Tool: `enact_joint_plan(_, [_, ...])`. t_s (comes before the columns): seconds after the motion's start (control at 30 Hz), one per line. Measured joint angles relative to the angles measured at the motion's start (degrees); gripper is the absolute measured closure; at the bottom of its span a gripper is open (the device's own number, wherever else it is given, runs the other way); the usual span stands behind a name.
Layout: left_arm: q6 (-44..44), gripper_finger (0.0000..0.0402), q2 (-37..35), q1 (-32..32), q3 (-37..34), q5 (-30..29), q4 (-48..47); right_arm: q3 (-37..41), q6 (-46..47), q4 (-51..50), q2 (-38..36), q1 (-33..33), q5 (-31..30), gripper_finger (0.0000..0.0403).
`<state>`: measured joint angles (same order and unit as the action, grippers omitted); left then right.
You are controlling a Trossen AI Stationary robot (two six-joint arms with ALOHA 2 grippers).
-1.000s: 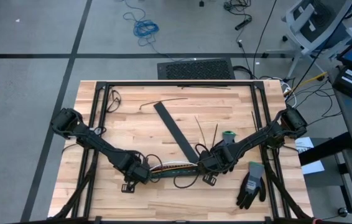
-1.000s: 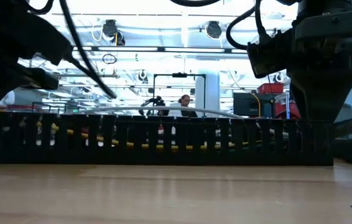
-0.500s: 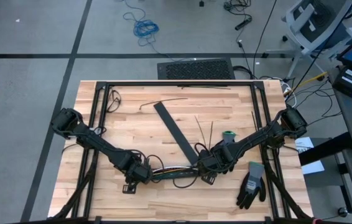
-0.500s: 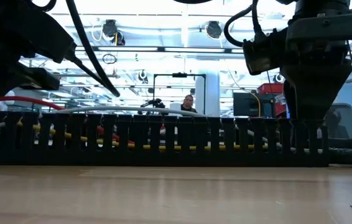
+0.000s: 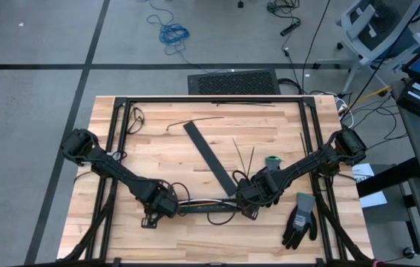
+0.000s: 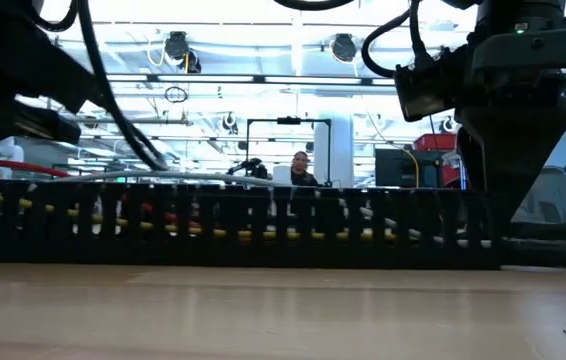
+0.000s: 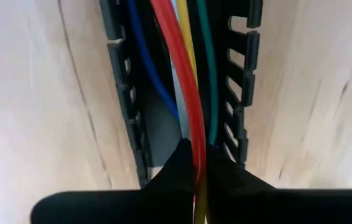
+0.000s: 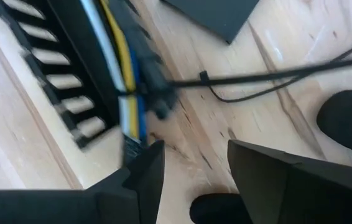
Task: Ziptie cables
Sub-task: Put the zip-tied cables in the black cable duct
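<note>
The cables (image 7: 191,74), red, yellow, green, blue and white wires, run along a black slotted channel (image 5: 206,208) that lies flat on the table near its front edge. My left gripper (image 7: 196,177) is at the channel's left end (image 5: 153,213), shut on wires of the bundle. At the channel's right end my right gripper (image 5: 248,208) stands open, pointing down. The cable ends (image 8: 129,118) stick out of the channel just beyond its fingers (image 8: 194,168). A thin black ziptie (image 8: 257,76) crosses the bundle there. My left gripper pinches the red and yellow wires (image 7: 194,146) between its two fingers, close to the bundle's left end. The fingers come from above and point down, one on each side of the wires. Beyond the grip the wires run on inside the channel; the red wire (image 6: 13,165) rises above the channel's wall.
A flat black strip (image 5: 210,157) lies slanting on the table's middle, with loose zipties (image 5: 244,156) and a green-topped item (image 5: 273,160) to its right. A grey glove (image 5: 299,219) lies at the front right. Black frame rails (image 5: 117,133) run along the table's sides.
The bundle, which bowed out over the channel's far wall between the grippers, now lies straighter along the channel. In the low view the channel has slid a little to the left, and a red wire has risen at its left end.
</note>
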<state>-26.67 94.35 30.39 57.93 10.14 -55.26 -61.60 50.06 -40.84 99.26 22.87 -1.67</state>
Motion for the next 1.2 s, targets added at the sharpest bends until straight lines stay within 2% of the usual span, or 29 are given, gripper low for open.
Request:
enact_joint_plan(0.2, [0.0,0.0396,0.0,0.0,0.0,0.4,-2.1,0.0,-0.2,0.1,0.0,0.0,-0.3,0.0238])
enact_joint_plan(0.47, [0.0,0.0396,0.0,0.0,0.0,0.4,-1.3,-0.1,-2.4,10.7,0.0,0.0,-5.6,0.0238])
enact_joint_plan(0.8, [0.0,0.0396,0.0,0.0,0.0,0.5,-0.3,0.0,-6.4,8.9,0.0,-1.3,-7.3,0.0238])
enact_joint_plan(1.03, [-0.1,0.0396,0.0,0.0,0.0,0.5,0.9,0.0,-8.8,13.2,3.3,-1.9,-5.2,0.0238])
enact_joint_plan(1.2, [-0.2,0.0396,0.0,0.0,0.0,0.5,0.8,0.0,-5.6,13.3,4.6,-2.2,-4.2,0.025])
